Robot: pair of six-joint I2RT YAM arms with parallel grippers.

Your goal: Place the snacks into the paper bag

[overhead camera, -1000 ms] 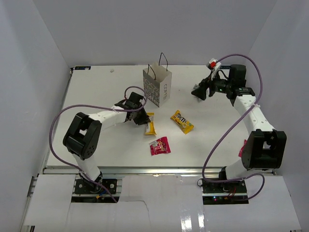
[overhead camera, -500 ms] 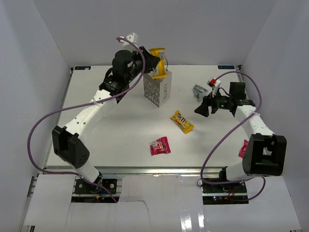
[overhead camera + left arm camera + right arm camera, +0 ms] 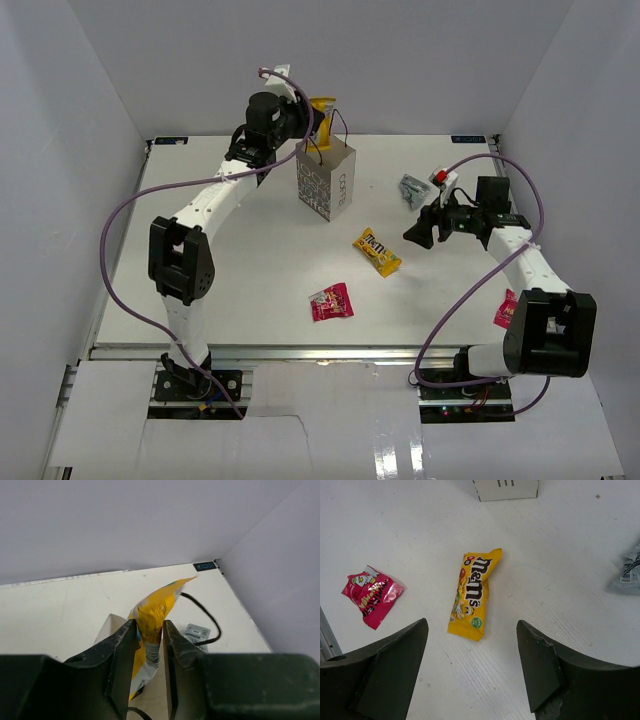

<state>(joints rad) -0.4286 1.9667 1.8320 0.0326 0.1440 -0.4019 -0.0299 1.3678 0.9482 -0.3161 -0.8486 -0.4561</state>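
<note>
Surface: white tabletop [image 3: 220, 280], matte, with faint scuffs in the right wrist view. A metal rail [image 3: 330, 352] runs along its near edge. Plain white-grey walls [image 3: 320, 60] close in the left, back and right sides. Purple cables [image 3: 110, 250] loop off both arms.

Paper bag [image 3: 326, 180]: upright at the centre back of the table, mouth open, black cord handles standing up.

Left gripper [image 3: 149, 630]: raised over the bag's mouth, fingers pinched narrow on a yellow packet [image 3: 152, 610]. The packet stands on end between them, its top poking above the fingertips. Whether its lower end is inside the bag cannot be told.

Right gripper [image 3: 417, 229]: low over the right half of the table, jaws spread wide, holding nothing.

M&M's packet [image 3: 471, 600]: flat on the table in front of the bag, well apart from it, and framed between the right fingers in the wrist view.

Red-pink packet [image 3: 370, 596]: flat, nearer the front edge, apart from the M&M's packet.

Silver foil packet [image 3: 411, 187]: flat on the table right of the bag, just beyond the right gripper.
</note>
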